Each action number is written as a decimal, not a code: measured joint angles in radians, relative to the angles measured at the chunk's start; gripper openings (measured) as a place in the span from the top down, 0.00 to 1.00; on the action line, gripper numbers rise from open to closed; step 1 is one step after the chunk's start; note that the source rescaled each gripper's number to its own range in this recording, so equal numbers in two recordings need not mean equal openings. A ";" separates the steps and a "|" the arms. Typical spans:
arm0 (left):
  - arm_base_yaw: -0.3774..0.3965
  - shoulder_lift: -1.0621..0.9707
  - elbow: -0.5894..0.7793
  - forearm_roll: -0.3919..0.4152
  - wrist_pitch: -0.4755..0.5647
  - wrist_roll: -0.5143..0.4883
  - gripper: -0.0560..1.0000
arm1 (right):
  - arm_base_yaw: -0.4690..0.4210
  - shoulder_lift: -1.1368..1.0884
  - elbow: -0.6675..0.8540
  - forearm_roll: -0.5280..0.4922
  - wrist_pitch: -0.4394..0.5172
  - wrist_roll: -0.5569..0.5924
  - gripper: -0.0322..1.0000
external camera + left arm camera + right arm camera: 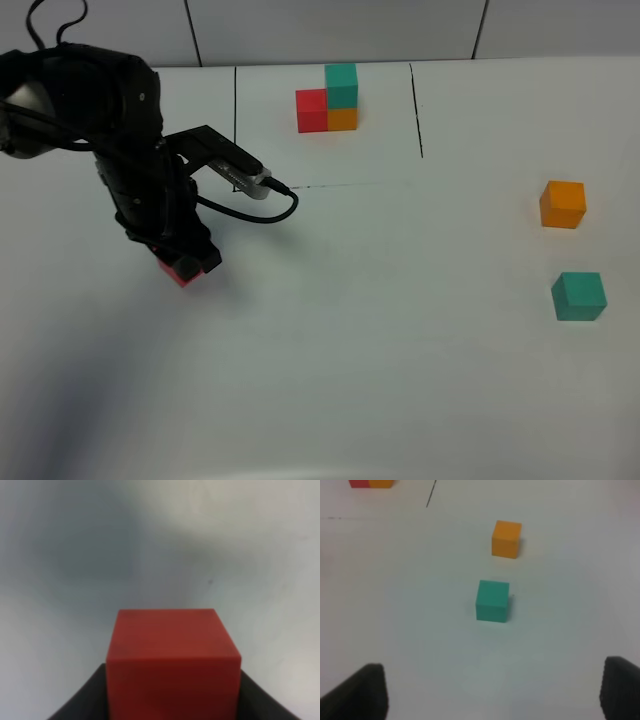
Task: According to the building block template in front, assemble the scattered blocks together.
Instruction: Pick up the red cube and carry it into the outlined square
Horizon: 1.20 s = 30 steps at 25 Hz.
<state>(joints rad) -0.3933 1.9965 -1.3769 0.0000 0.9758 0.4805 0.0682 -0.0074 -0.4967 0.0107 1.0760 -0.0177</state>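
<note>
The template stands at the back: a red block (311, 110) beside an orange block (343, 119) with a green block (341, 85) on top. My left gripper (188, 260) is at the left, shut on a loose red block (183, 272) at or just above the table. In the left wrist view the red block (172, 660) sits between the dark fingers (80, 702). A loose orange block (563, 204) and a loose green block (579, 296) lie at the right. My right gripper (492, 692) is open and empty, short of the green block (492, 601) and the orange block (506, 539).
Black lines (236, 110) (417, 110) mark off the template area on the white table. A cable (270, 205) loops from the left arm toward the middle. The right arm is outside the high view.
</note>
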 joint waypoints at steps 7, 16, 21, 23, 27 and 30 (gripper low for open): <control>-0.115 0.138 -0.214 0.035 0.084 0.199 0.94 | 0.000 0.000 0.000 0.000 0.000 0.000 0.24; -0.244 0.287 -0.457 0.036 0.124 0.348 0.94 | 0.000 0.000 0.000 0.000 0.000 0.000 0.24; -0.283 0.335 -0.556 0.036 0.128 0.401 0.94 | 0.000 0.000 0.000 0.000 0.000 0.001 0.24; -0.288 0.350 -0.580 0.036 0.113 0.412 0.94 | 0.000 0.000 0.000 0.000 0.000 0.001 0.24; -0.289 0.377 -0.602 0.036 0.094 0.425 0.94 | 0.000 0.000 0.000 0.000 0.000 0.001 0.24; -0.289 0.405 -0.603 0.036 0.087 0.435 0.94 | 0.000 0.000 0.000 0.000 0.000 0.001 0.24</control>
<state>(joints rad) -0.6821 2.4015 -1.9801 0.0358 1.0625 0.9151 0.0682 -0.0074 -0.4967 0.0107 1.0760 -0.0168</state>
